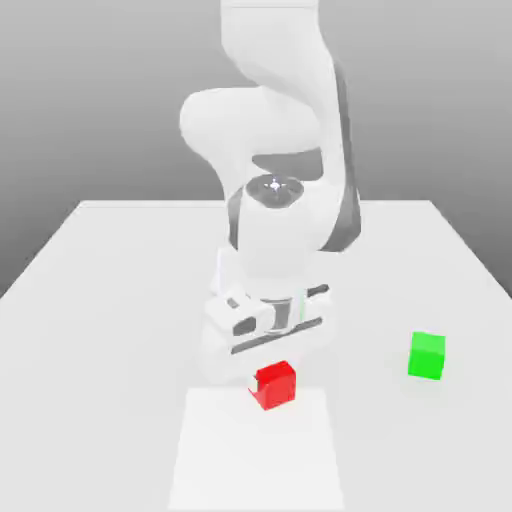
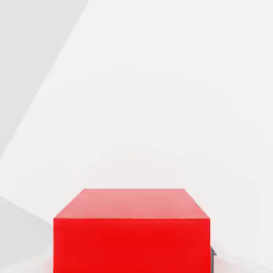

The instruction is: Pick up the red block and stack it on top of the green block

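Red block (image 1: pixel 273 385) sits on white table (image 1: pixel 110 300), near front, directly under lowered hand; fills only lower middle of hand view. Gripper (image 1: pixel 268 368) down at block, jaws clamped on it. Green block (image 1: pixel 427 355) stands well apart toward exterior view's right, untouched. You're at grasp step. Next: lift straight up, carry over green, lower squarely, then release.

A white table (image 1: pixel 110 300) is seen under a plain grey backdrop (image 1: pixel 90 100). A brighter white rectangular patch (image 1: pixel 215 460) is laid out on the table's near part.
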You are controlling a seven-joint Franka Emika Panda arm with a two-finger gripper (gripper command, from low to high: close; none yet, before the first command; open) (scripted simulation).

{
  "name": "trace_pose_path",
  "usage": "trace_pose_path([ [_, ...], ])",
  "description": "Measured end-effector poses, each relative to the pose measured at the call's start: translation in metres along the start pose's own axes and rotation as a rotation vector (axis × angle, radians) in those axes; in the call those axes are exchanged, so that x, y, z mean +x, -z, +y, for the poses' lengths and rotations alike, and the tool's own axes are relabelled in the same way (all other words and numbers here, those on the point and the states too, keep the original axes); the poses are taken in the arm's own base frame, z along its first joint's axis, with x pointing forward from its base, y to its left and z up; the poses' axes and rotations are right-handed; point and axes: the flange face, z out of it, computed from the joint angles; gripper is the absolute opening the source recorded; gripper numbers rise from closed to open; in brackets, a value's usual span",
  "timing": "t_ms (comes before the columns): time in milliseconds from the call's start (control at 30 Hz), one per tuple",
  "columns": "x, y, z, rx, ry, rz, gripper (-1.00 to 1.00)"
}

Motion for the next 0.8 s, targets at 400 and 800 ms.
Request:
trace_pose_path([
  [400, -0.015, 0.067, -0.053, 0.001, 0.249, 0.000, -1.00],
  [800, -0.128, 0.094, -0.204, 0.001, 1.062, -0.001, -1.00],
])
